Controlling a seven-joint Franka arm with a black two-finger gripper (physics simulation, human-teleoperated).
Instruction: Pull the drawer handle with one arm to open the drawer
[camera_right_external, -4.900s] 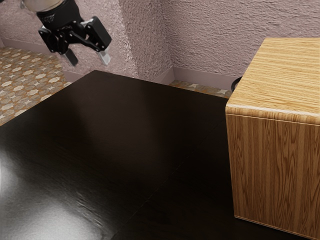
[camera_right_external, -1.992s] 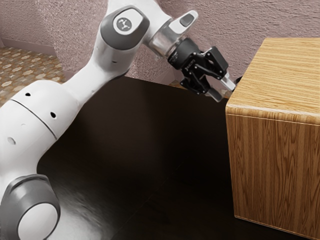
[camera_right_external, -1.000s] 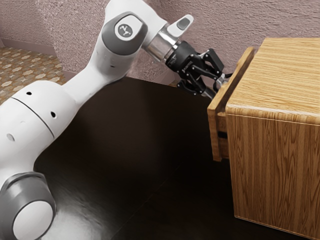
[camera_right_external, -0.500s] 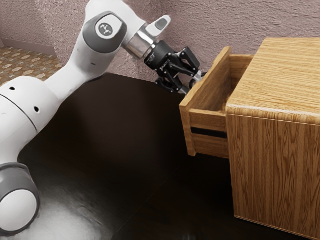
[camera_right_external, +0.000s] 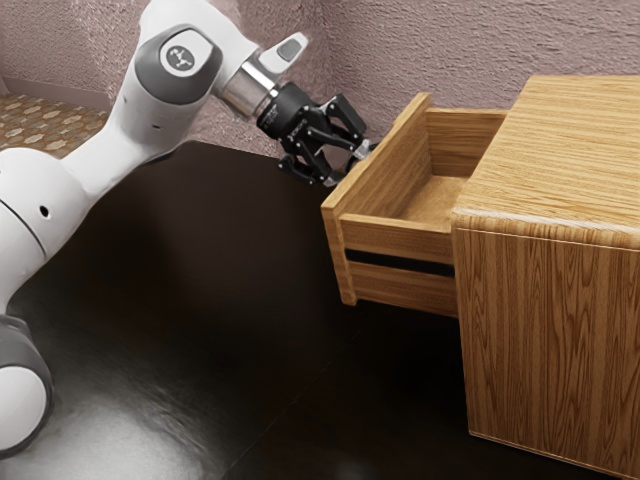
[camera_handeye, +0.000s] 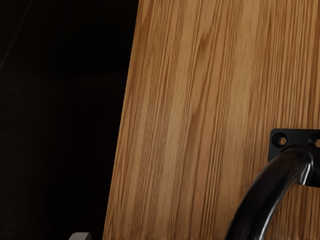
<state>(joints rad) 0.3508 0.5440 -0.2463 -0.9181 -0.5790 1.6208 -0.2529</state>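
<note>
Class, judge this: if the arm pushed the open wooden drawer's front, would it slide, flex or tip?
The drawer probably slides straight back; it sits level in the cabinet. Its thick wood panels look stiff, so little flex. The curved black handle looks glossy, perhaps slippery.

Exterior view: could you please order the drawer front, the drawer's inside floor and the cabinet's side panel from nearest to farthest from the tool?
1. Drawer front: right at the tool, which is at its outer face.
2. Drawer's inside floor: behind the front, toward the exterior view's right.
3. Cabinet's side panel: lower right, facing the camera.
</note>
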